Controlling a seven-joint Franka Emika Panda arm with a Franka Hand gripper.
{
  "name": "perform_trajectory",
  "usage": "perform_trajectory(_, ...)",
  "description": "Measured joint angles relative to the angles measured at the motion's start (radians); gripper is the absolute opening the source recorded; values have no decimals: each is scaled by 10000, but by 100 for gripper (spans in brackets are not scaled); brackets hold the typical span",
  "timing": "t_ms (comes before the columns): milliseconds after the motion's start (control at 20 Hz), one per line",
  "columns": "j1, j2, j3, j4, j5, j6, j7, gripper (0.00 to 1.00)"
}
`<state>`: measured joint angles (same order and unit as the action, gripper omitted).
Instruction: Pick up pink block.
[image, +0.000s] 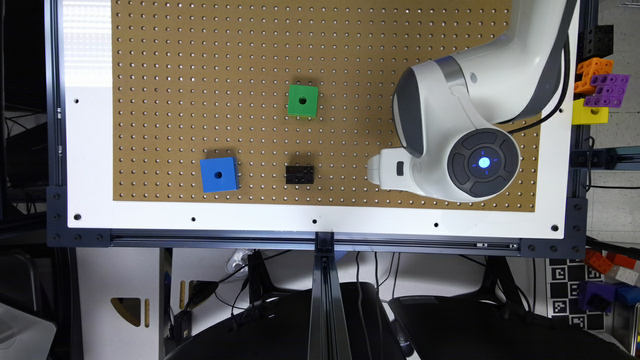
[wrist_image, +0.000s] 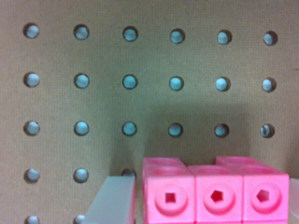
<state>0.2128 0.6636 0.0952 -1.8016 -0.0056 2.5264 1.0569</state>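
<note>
Pink block (wrist_image: 215, 193) sits on the pegboard (wrist_image: 149, 93) between the parted gripper (wrist_image: 205, 205) fingers (wrist_image: 114, 200); judged next: close evenly on both side faces, then lift vertically.

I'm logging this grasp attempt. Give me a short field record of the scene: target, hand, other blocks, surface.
target: pink block, seen close in the wrist view, lying on the board
hand: one finger beside the block, the other at its far end; a narrow gap shows at the first finger
arm: over the board at the exterior view's right
other blocks: green cube, blue cube, black brick
surface: brown pegboard
</note>
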Motion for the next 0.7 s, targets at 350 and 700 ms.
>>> perform_trajectory(350, -5, 73, -1, -2, 0, 10, -1, 0)
perform_trajectory(700, -8, 71, -4, -3, -1, -32, -1, 0)
